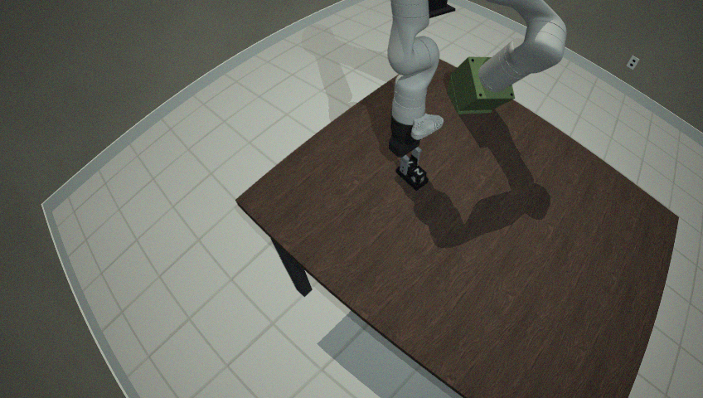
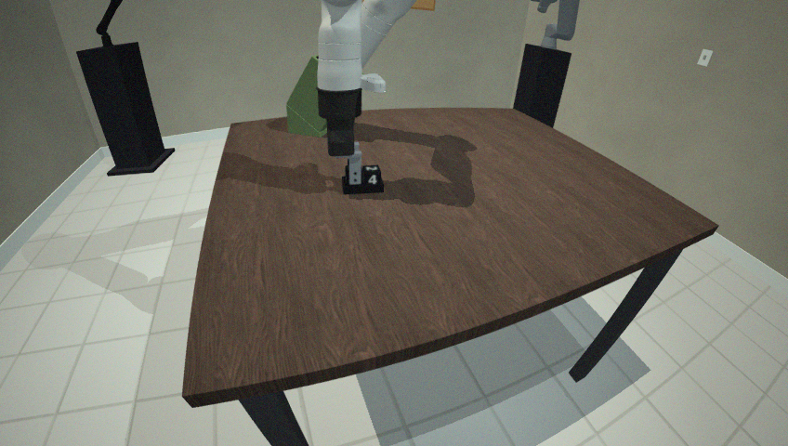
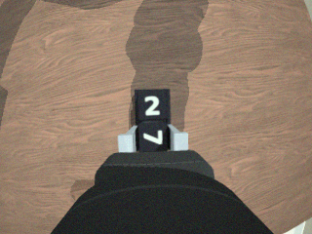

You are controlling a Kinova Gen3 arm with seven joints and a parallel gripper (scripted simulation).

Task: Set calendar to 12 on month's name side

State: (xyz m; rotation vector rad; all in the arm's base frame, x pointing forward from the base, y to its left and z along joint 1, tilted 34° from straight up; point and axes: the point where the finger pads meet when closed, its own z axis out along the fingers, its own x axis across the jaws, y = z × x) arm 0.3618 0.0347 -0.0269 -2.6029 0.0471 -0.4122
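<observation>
A small black tray [image 1: 413, 183] [image 2: 361, 190] lies flat on the wooden table [image 1: 493, 276] [image 2: 387, 265]. It holds two black cubes side by side. In the wrist view the far cube [image 3: 152, 105] [image 1: 419, 172] shows a 2 on top, and the near cube [image 3: 154, 138] shows a 7 on top. From the exterior view the right cube's side [image 2: 373, 178] shows a 4. My gripper [image 3: 152, 134] [image 1: 409, 165] [image 2: 353, 171] points straight down. Its two fingers press the sides of the cube with the 7, which still sits in the tray. The month side is hidden from me.
A green box [image 1: 468, 91] [image 2: 303, 107] stands at the table's back edge, behind the arm. Two black pedestals [image 2: 124, 105] [image 2: 539, 83] stand on the floor beyond the table.
</observation>
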